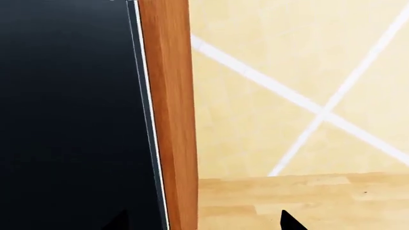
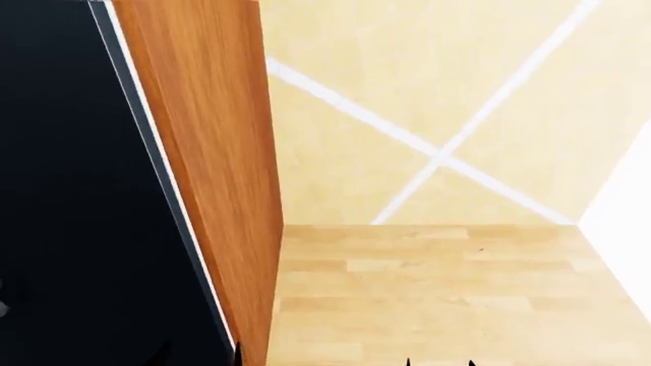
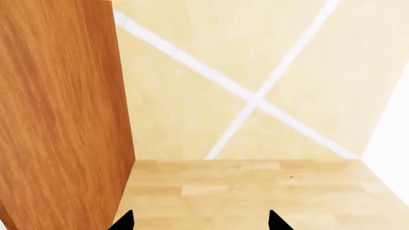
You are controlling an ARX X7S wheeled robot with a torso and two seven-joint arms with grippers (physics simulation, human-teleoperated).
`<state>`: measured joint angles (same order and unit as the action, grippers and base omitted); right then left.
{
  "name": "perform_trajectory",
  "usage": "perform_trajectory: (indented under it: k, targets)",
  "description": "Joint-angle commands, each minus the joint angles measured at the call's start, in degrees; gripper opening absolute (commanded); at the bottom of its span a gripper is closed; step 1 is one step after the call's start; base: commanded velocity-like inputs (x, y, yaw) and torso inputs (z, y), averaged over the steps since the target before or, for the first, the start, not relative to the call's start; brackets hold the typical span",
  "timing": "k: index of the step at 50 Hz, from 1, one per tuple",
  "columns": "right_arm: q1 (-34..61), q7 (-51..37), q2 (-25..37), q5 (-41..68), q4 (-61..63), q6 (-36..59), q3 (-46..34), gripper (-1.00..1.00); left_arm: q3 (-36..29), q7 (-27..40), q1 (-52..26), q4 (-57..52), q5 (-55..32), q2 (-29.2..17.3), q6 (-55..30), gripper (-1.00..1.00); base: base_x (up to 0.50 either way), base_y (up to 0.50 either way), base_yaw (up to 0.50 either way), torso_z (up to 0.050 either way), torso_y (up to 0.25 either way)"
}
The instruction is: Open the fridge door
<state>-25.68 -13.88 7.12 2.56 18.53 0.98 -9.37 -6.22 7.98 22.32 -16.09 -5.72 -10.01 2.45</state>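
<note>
Approach step: fridge door (image 2: 72, 198) fills the head view's left, beside a wood side panel (image 2: 209, 152); handle not visible. Left tool (image 1: 204, 221) and right tool (image 3: 201, 221) both spread apart, holding nothing (only tips show). Next: find and reach the handle. No containers visible.

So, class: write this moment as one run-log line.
fridge door: black panel at head-view left, handle not in view | wooden side panel: beside it | left gripper: open, empty | right gripper: open, empty, facing floor
</note>
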Motion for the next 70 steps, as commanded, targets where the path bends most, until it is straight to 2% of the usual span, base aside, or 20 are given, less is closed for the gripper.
perform_trajectory:
  k: [1,70]
  targets:
    - [-0.1,-1.1,0.5,0.7,0.4,0.6,-0.4,1.00,-0.5,0.3,0.0,0.2,-0.4,-0.5,0.1,1.00,0.00,0.50,0.00,0.000,0.000]
    - [0.5,-5.0,3.4,1.8,0.1,0.7,-3.5,1.00,-2.9,3.0,0.2,1.0,-2.0,-2.8,2.3,1.00,0.00,0.50,0.00,0.000,0.000]
